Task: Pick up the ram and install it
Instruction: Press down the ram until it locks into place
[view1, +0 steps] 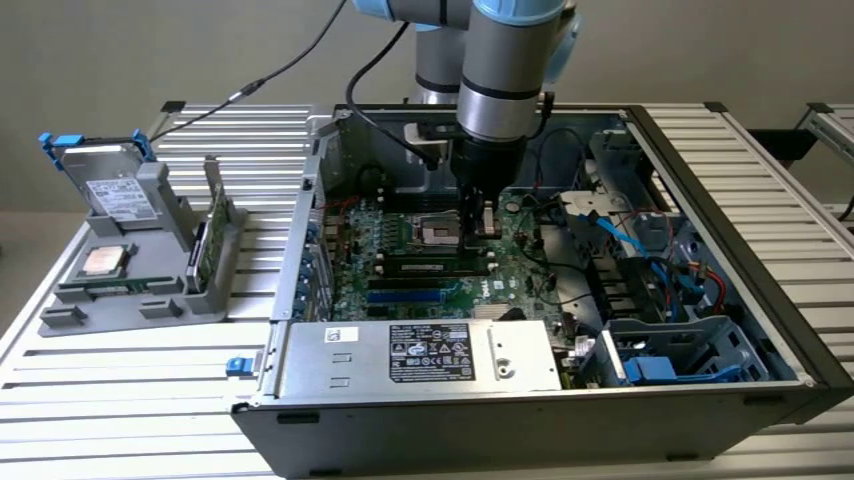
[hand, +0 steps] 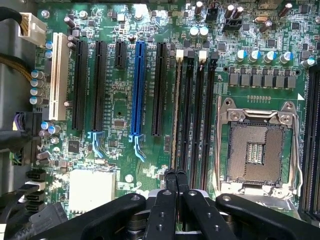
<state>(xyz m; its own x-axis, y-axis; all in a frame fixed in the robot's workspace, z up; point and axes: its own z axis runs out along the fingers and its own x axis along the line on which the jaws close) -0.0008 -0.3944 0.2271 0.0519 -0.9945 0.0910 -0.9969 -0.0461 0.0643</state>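
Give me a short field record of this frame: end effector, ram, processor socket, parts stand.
end effector: shut, nothing between the fingers, tips at one end of the ram
ram: on edge in a memory slot, the one of four furthest from the processor socket; full seating cannot be told
processor socket: no chip in it
parts stand: outside the case, exterior view's left, carrying a silver processor chip

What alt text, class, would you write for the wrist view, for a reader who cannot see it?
The gripper, jaws shut, sits over the end of the ram standing edge-on in a memory slot of the green motherboard. Beside the ram lie black memory slots and an open processor socket; on its other side runs a blue expansion slot.
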